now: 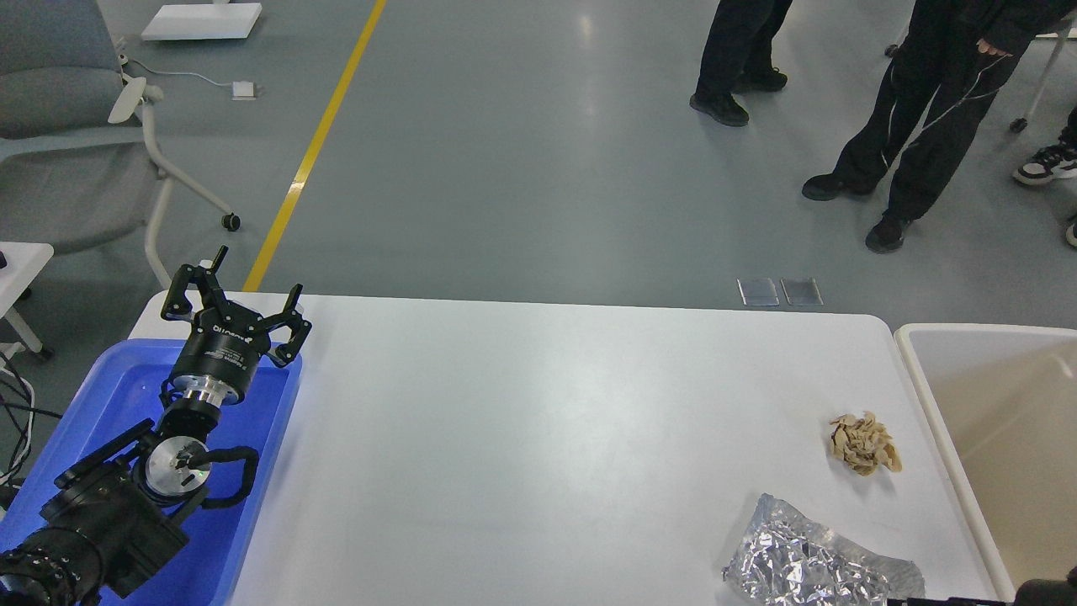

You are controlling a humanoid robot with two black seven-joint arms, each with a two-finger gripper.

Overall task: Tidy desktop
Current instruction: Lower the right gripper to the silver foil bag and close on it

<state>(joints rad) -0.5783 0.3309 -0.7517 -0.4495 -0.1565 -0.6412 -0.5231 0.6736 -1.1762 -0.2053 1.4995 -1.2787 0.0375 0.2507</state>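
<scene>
The white desktop (pixel 547 421) fills the middle of the head view. A small heap of beige scraps (pixel 864 443) lies near its right edge. A crumpled silver foil wrapper (pixel 820 564) lies at the front right. My left gripper (pixel 251 282) is open and empty, held above the far end of the blue tray (pixel 118 396), far from both items. Of my right arm only a dark sliver (pixel 1043 591) shows at the bottom right corner, just right of the foil; its fingers cannot be made out.
A beige bin with a white rim (pixel 913 337) stands against the desktop's right side. Beyond the table are a grey chair (pixel 67 126), a yellow floor line and the legs of people standing (pixel 925 126).
</scene>
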